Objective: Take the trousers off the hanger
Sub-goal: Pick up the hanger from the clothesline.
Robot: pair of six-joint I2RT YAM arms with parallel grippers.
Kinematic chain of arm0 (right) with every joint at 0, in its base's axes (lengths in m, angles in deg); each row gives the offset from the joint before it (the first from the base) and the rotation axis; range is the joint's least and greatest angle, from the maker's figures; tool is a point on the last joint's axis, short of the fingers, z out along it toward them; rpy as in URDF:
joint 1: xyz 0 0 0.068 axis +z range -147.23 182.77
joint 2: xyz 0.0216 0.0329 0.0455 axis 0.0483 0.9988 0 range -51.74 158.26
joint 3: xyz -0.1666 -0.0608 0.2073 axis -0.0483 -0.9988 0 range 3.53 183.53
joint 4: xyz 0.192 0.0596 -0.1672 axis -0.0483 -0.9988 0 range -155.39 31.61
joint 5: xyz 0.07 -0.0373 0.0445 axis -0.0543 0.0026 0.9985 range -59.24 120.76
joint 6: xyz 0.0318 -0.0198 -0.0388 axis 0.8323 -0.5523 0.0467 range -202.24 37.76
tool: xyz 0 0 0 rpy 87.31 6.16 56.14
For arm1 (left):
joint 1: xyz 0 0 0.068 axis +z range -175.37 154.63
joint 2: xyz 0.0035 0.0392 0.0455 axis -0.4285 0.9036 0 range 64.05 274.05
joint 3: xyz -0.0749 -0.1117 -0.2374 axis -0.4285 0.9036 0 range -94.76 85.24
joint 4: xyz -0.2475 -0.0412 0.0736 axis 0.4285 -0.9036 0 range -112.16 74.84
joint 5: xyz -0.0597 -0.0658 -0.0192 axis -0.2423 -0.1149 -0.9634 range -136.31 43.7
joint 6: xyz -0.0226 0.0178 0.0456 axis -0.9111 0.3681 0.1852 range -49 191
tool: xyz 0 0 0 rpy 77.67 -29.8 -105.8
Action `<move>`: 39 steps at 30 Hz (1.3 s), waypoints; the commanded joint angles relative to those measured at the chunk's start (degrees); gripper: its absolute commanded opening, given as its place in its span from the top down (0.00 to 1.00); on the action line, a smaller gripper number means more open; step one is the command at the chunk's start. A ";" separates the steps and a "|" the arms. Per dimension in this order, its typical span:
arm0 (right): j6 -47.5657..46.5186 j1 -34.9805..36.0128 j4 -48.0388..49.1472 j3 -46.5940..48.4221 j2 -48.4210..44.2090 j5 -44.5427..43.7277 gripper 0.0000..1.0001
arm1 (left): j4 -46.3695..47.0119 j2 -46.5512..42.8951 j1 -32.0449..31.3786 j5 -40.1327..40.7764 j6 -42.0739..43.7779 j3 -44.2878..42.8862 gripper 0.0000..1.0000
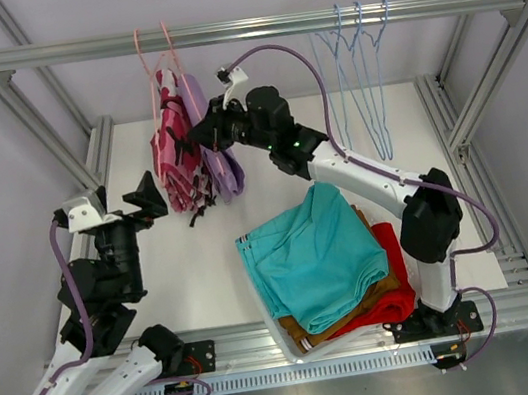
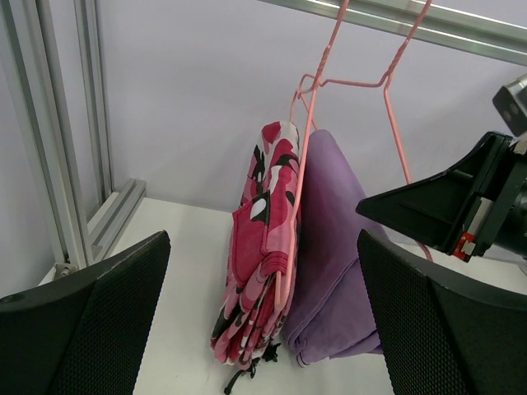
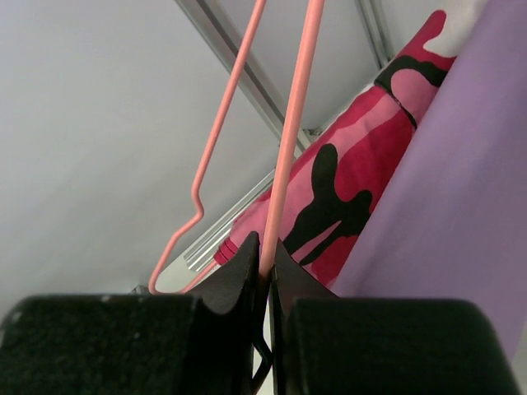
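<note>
Trousers are hanging from the rail (image 1: 256,26) while the right tool (image 1: 195,136) is gripping a pink hanger (image 3: 288,164).
Top view: pink camouflage trousers (image 1: 173,157) and lilac trousers (image 1: 220,159) are hanging side by side; teal trousers (image 1: 314,255), mustard-brown trousers (image 1: 307,330) and red trousers (image 1: 394,277) are lying stacked in a white bin. Left wrist view: the left tool (image 2: 263,247) is gaping wide, apart from the garments. Right wrist view: the right tool is pinching the hanger's wire.

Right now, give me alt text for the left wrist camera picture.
Folded pink camouflage cloth trousers and folded lilac cloth trousers hang side by side on pink wire hangers. The open left gripper frames them from below; the right gripper juts in at right.
</note>
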 commanded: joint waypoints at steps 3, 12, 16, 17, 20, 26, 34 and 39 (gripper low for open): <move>-3.45 0.78 7.62 3.02 -7.83 -3.17 1.00 | 0.08 0.82 0.85 -1.54 0.31 -0.49 0.01; -3.89 3.06 10.62 -3.58 -15.47 -15.89 1.00 | -0.63 1.17 0.76 -2.33 -0.21 -0.85 0.01; -6.17 4.74 9.03 -4.89 -18.02 -21.00 1.00 | -0.98 1.26 0.67 -2.68 -0.48 -0.94 0.01; -6.35 4.91 8.33 -5.68 -18.63 -22.66 1.00 | -1.15 1.35 0.41 -2.94 -0.56 -0.93 0.01; -6.27 5.35 6.75 -7.09 -20.92 -27.23 1.00 | -1.77 2.23 -0.90 -3.91 -0.48 -1.11 0.01; -6.18 6.84 5.42 -13.06 -26.98 -36.55 1.00 | -0.54 3.72 -5.82 -9.01 1.54 0.29 0.01; -4.51 7.64 5.69 -21.76 -32.69 -42.80 1.00 | 0.60 7.23 -15.21 -9.45 3.30 1.35 0.01; -3.37 7.73 5.60 -26.34 -35.95 -43.77 1.00 | 2.79 14.25 -20.24 -9.54 1.37 2.32 0.01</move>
